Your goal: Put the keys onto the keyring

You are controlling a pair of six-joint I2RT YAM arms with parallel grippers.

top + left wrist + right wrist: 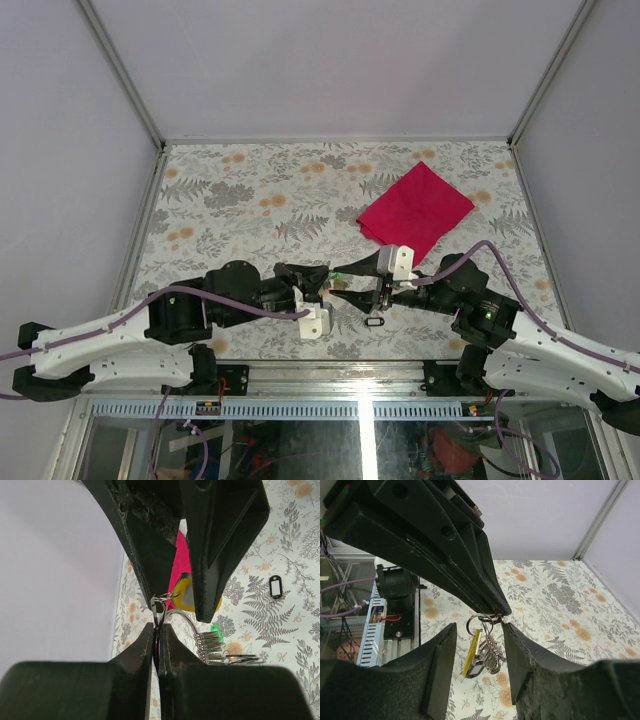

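Silver keyring (pixel 183 613), just nearside of the red cloth (pixel 415 210), is clenched by the left gripper (pixel 156 630). The right gripper (pixel 480 630) gapes around it. A yellow key tag (pixel 182 594) hangs threaded; one black key tag (pixel 375 322) lies loose, seemingly unthreaded.

Pink cloth (pixel 415 212), floral tbl cover (pixel 250 200)

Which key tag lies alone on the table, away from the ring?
The black-framed tag with the pale centre: it lies flat on the patterned table by itself. The yellow tag and the other tags hang bunched at the keyring.
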